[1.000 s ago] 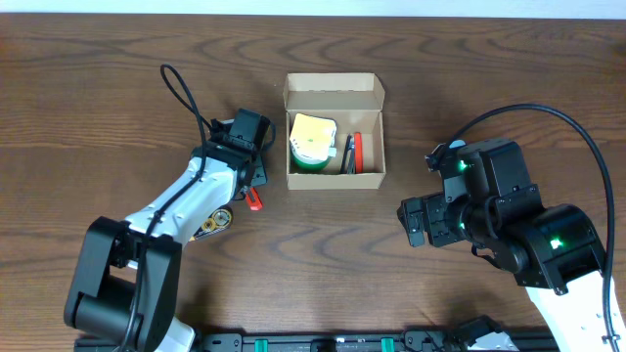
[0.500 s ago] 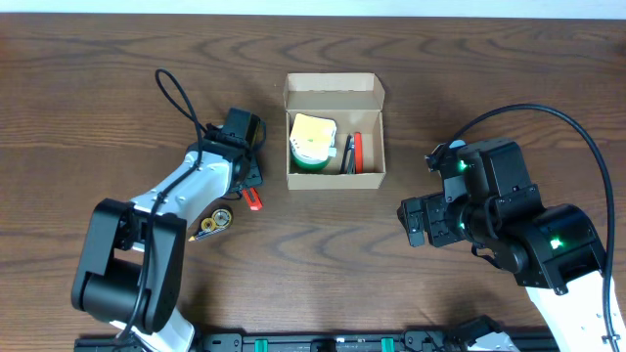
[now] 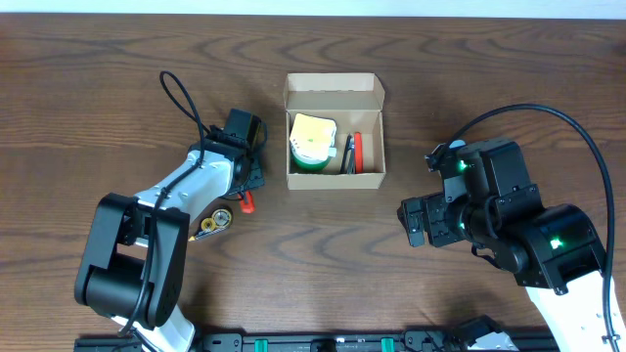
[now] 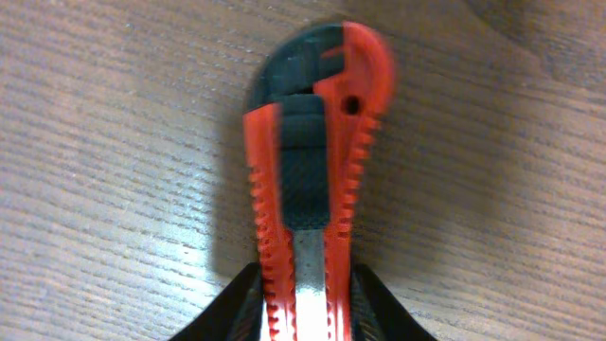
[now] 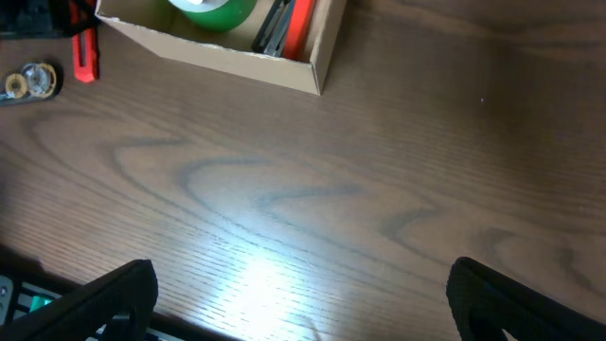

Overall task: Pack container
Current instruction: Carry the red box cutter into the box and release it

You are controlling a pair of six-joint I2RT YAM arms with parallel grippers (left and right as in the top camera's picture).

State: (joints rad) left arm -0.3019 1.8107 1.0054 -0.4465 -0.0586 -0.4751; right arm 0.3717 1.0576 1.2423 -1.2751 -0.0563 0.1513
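Note:
The container (image 3: 334, 94) is a small tan cardboard box with its flap lid open, at the table's middle back. It holds a green tape roll with a yellow pad on top (image 3: 313, 143) and a red and a black tool (image 3: 354, 154). It also shows in the right wrist view (image 5: 322, 59). My left gripper (image 3: 246, 191) is shut on a red and black utility knife (image 4: 317, 161), which lies on the table left of the box (image 3: 249, 201). My right gripper (image 5: 298, 289) is open and empty over bare table right of the box.
A small brass-coloured round object with a pencil-like piece (image 3: 215, 221) lies on the table below the knife. It also shows in the right wrist view (image 5: 30, 81). The left arm's black cable (image 3: 181, 93) loops over the table at the left.
My left gripper has moved down to the knife and closed on it. The knife's visible red end is shorter. The right arm has not moved.

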